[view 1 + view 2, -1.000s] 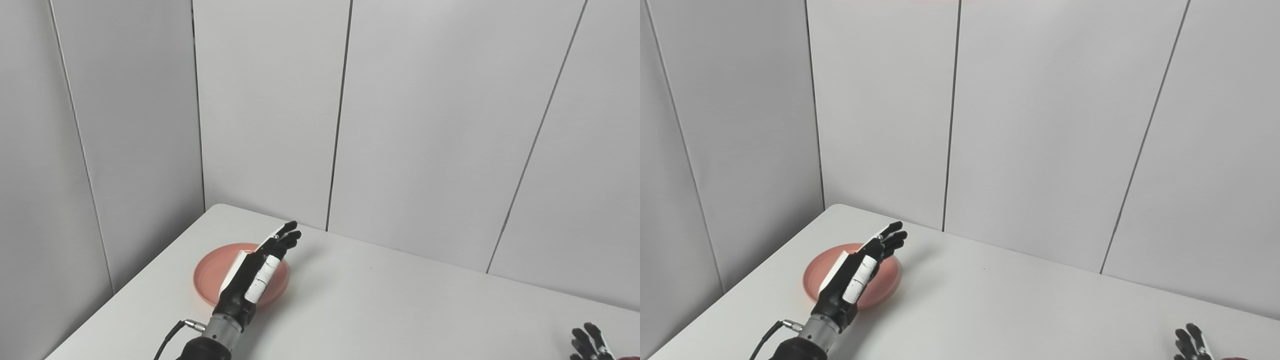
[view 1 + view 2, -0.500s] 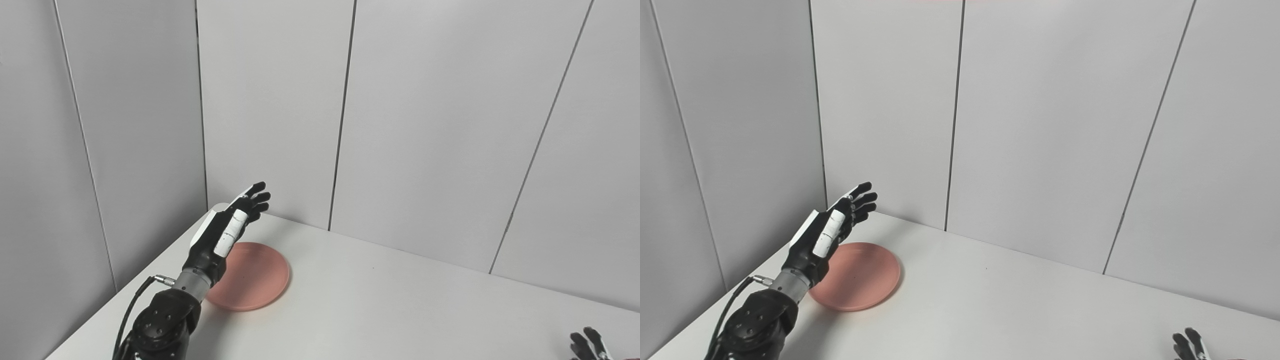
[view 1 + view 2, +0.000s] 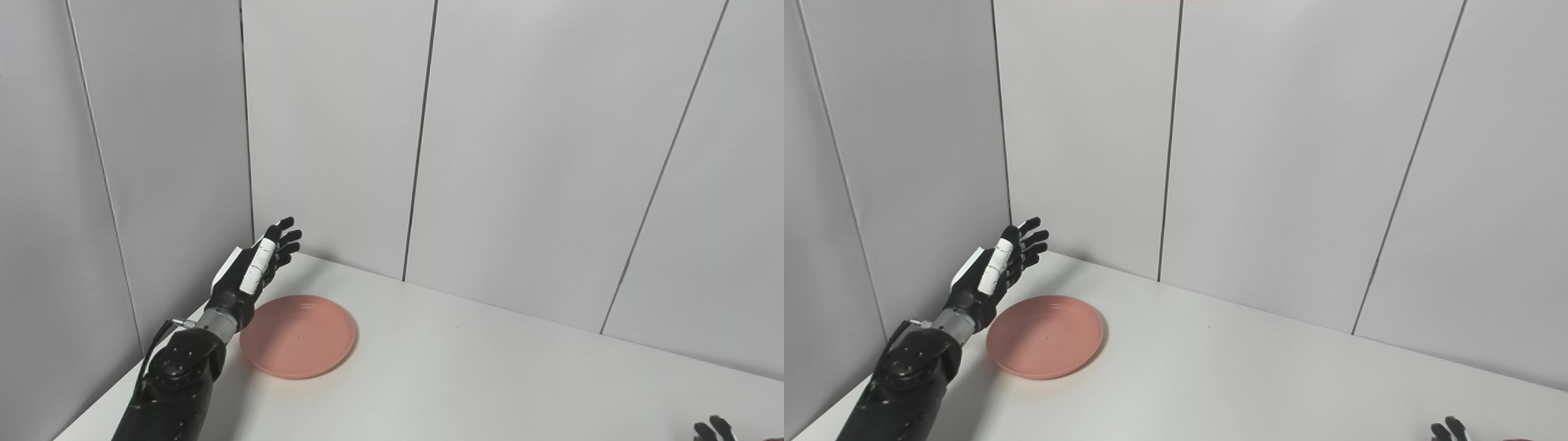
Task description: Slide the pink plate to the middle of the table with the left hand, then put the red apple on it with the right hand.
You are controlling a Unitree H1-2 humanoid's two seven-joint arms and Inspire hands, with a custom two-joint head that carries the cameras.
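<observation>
The pink plate (image 3: 298,335) lies flat on the white table (image 3: 465,380), near its far left corner. My left hand (image 3: 254,269) is open with its fingers stretched out. It hangs in the air just left of and behind the plate, close to the wall corner, and does not touch the plate. Of my right hand (image 3: 710,430) only dark fingertips show at the bottom right edge, so its state is hidden. A thin red sliver of the apple (image 3: 1516,440) shows beside those fingertips at the picture's bottom edge.
Grey wall panels (image 3: 514,153) close off the table at the back and on the left. The table's left edge (image 3: 122,392) runs just beside my left forearm. Bare white tabletop stretches between the plate and my right hand.
My left hand has lifted off from above the plate and swung left toward the wall corner. The plate has stayed where it was. My right hand has sunk lower in the picture.
</observation>
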